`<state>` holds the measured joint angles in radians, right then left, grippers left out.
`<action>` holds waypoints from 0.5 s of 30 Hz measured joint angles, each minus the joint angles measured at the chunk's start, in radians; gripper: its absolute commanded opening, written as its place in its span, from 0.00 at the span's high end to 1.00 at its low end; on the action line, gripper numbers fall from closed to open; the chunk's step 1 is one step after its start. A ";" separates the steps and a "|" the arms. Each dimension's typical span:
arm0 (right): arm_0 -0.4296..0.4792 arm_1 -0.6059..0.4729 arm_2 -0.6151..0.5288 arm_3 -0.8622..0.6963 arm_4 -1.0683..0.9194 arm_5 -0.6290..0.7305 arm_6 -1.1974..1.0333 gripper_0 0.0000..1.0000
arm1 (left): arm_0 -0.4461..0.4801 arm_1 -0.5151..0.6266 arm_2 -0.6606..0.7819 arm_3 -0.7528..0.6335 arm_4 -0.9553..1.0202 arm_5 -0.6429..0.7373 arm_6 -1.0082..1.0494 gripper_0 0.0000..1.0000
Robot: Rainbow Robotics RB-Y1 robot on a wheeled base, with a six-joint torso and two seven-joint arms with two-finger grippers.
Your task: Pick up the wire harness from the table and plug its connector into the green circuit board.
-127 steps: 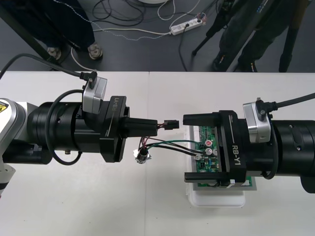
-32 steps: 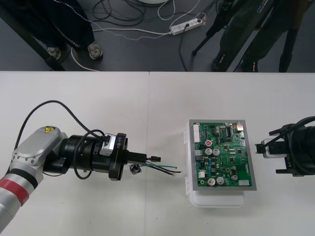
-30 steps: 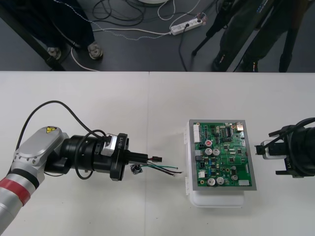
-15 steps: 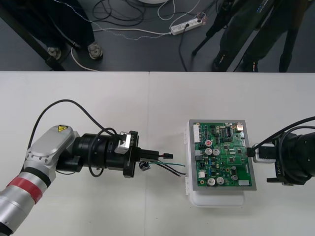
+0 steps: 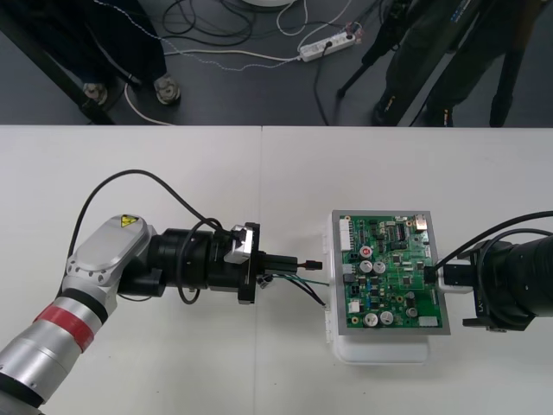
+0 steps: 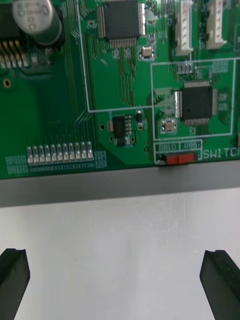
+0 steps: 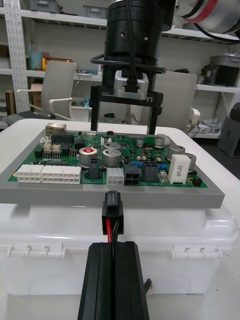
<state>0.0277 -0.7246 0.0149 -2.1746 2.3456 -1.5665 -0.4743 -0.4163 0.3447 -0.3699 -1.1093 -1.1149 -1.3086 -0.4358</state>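
Left gripper (image 5: 294, 264), clamped on the harness (image 5: 304, 284), lines its plug (image 5: 314, 263) up with the green board (image 5: 393, 277), where a straight, level push looks needed; right gripper (image 5: 441, 275) moves in spread wide at the board's right edge.

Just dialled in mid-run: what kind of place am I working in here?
Probably a robotics lab or test bench: a plain light table carrying a green circuit board on a white base, with loose cables and a power strip on the dark floor beyond it.

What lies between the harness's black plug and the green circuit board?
A small gap and the white base's edge, by the front view; the left gripper's plug sits short of the board.
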 measured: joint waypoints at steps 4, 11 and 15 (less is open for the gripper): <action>0.000 0.022 0.004 0.000 0.021 0.000 0.000 0.00 | -0.009 -0.002 -0.020 0.000 -0.001 0.005 0.000 1.00; 0.000 0.031 0.031 0.000 0.045 0.000 0.000 0.00 | -0.025 -0.003 -0.055 0.000 -0.001 0.012 0.000 1.00; -0.002 0.032 0.050 0.000 0.048 0.000 0.000 0.00 | -0.026 -0.010 -0.057 0.000 -0.001 0.014 0.000 1.00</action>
<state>0.0257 -0.6928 0.0650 -2.1746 2.3936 -1.5665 -0.4743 -0.4426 0.3350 -0.4271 -1.1089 -1.1158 -1.2950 -0.4358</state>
